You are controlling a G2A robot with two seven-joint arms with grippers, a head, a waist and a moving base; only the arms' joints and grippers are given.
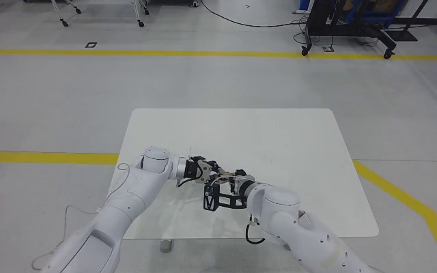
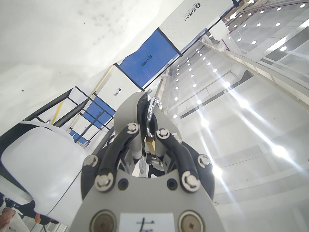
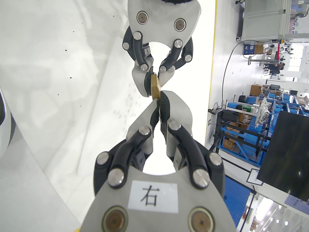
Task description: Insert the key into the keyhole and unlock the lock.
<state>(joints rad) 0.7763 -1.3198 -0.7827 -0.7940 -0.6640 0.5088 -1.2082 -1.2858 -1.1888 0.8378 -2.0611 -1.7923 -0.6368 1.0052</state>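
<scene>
Right pincer [image 3: 159, 101] up close, pinched tight, tips against the base of the brass padlock with its silver shackle [image 3: 155, 88]. The key is hidden, presumably between the pads. Left pincer [image 3: 154, 82] clamps that padlock above the white bench [image 1: 300, 150]. Insertion looks underway; turning and unlocking are not yet done.

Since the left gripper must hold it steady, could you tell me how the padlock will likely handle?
The padlock looks brass-bodied with a silvery shackle, so probably rigid and heavy for its size. Smooth metal may twist in the left gripper.
</scene>
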